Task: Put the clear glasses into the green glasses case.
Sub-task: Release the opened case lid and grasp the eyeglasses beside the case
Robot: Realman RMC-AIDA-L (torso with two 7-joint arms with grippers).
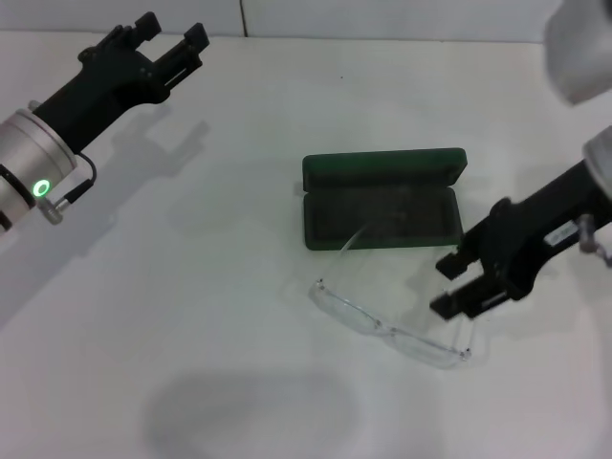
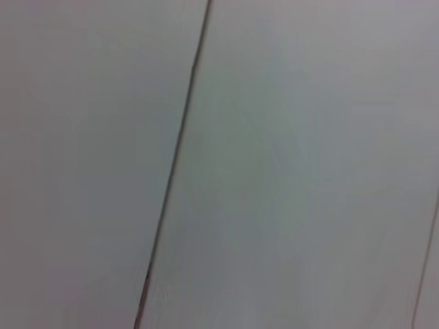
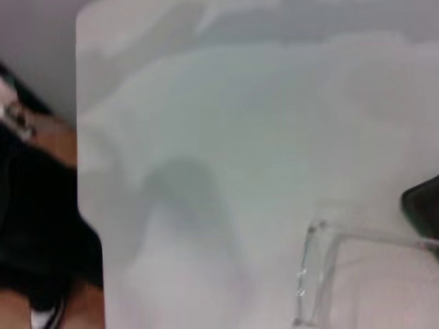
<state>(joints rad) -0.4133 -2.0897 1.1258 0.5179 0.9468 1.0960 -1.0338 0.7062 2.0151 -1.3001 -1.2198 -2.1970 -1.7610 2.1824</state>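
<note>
The green glasses case lies open in the middle of the white table, its lid folded back to the far side. The clear glasses rest on the table just in front of the case, unfolded, with one arm reaching up over the case's front edge. My right gripper hovers open beside the glasses' right end, near the case's front right corner, holding nothing. In the right wrist view one corner of the glasses and a dark edge of the case show. My left gripper is open and empty at the far left.
The white table ends at a wall along the back. The right wrist view shows a table edge with dark objects beyond it. The left wrist view shows only a pale surface crossed by a thin dark seam.
</note>
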